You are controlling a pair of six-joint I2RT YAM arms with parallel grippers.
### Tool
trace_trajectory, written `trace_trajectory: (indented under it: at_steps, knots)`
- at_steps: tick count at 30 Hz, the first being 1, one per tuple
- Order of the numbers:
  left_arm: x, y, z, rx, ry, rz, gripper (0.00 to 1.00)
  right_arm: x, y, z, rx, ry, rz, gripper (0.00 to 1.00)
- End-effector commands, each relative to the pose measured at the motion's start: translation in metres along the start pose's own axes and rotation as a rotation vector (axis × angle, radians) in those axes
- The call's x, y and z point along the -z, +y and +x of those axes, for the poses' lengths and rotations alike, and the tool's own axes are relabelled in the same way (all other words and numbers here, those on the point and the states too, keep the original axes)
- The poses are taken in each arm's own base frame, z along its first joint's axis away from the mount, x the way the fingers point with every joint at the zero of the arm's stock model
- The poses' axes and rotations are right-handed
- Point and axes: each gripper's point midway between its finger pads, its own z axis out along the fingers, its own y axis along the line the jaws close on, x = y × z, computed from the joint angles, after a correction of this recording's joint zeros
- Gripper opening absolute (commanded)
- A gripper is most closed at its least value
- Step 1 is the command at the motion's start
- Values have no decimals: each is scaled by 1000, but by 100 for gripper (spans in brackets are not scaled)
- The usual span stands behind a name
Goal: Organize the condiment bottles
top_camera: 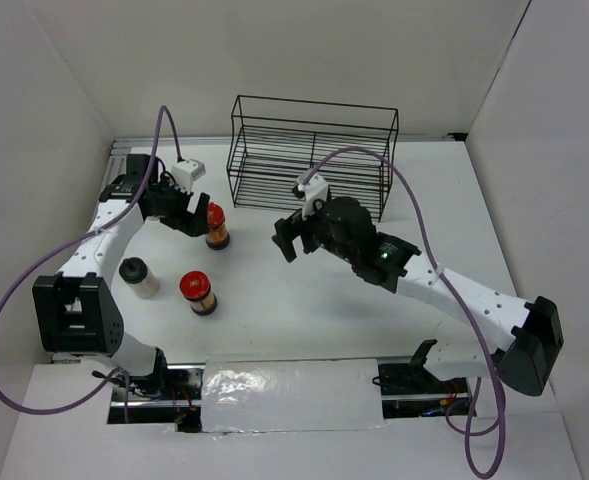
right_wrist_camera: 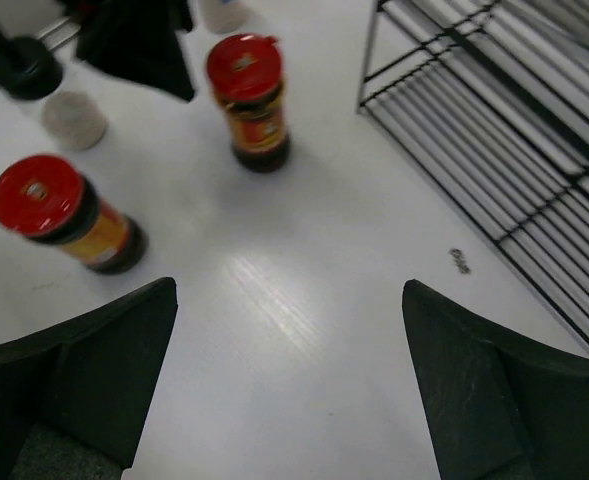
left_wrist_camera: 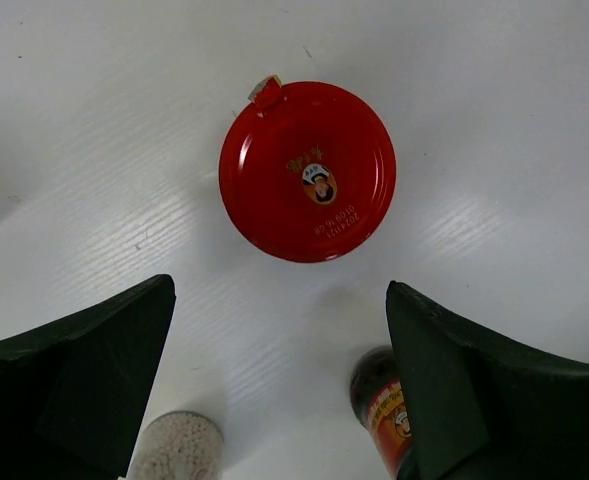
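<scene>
Standing left of centre in the top view, a red-lidded brown jar [top_camera: 216, 227] sits just beside the wide-open left gripper [left_wrist_camera: 279, 295], with a second red-lidded jar [top_camera: 198, 293] and a black-capped pale bottle [top_camera: 139, 277] lower left of it, while the right gripper [right_wrist_camera: 289, 290] at centre likewise gapes.

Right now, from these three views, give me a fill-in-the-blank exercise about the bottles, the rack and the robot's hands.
1. The far jar and the near jar both have ___ lids.
2. The pale bottle wears a ___ cap.
3. With no bottle inside, the wire rack is ___.
4. The right hand is open and grips ___.

Missing words: red; black; empty; nothing.
</scene>
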Motion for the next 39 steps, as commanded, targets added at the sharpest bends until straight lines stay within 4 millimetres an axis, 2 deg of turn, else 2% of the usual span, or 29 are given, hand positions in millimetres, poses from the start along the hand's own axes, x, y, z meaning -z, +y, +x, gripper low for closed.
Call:
trace_trajectory:
  at_steps: [1,2,3,4,7,8,13,18,20,24,28,29,30,31,33,37,39]
  knots:
    - [-9,7,-21,-11,-80,-13,99,-10,52,17,138,-46,-271,100]
    - [-15,7,-18,-2,-71,0,99,-10,60,10,144,-104,-313,100]
    - [-21,-4,-22,-18,-79,29,99,-10,62,10,154,-124,-327,100]
    - [-27,-6,-20,-16,-73,44,99,-10,65,19,160,-125,-339,100]
    - [-38,-13,-19,-29,-74,69,99,-14,61,20,157,-130,-316,100]
    - [-44,-16,-15,-29,-62,74,99,-16,60,28,159,-97,-311,100]
    - [-66,-9,-8,-33,-20,36,99,-17,56,42,152,-42,-281,100]
    - [-70,-1,-7,-24,-21,-4,99,-14,54,46,131,-56,-269,100]
    - [-70,2,-9,-29,-22,-27,95,-14,54,47,127,-48,-266,100]
    - [-62,3,-17,-38,-45,-51,73,-16,53,47,127,-34,-253,100]
    - [-49,-7,-26,-65,-90,-26,50,-17,52,47,127,-33,-244,100]
    - [-47,-11,-27,-67,-94,-8,37,-17,53,48,126,-31,-245,100]
    - [-43,-14,-30,-69,-103,-1,30,-18,52,47,126,-30,-242,100]
    - [-40,-17,-31,-69,-106,10,14,-19,52,49,125,-24,-238,100]
    - [-30,-21,-37,-67,-102,27,2,-19,50,49,127,-16,-231,100]
    - [-4,-37,-55,-84,-104,77,0,-18,46,48,130,-18,-205,100]
    - [17,-53,-72,-122,-134,125,0,-18,42,48,132,-18,-190,100]
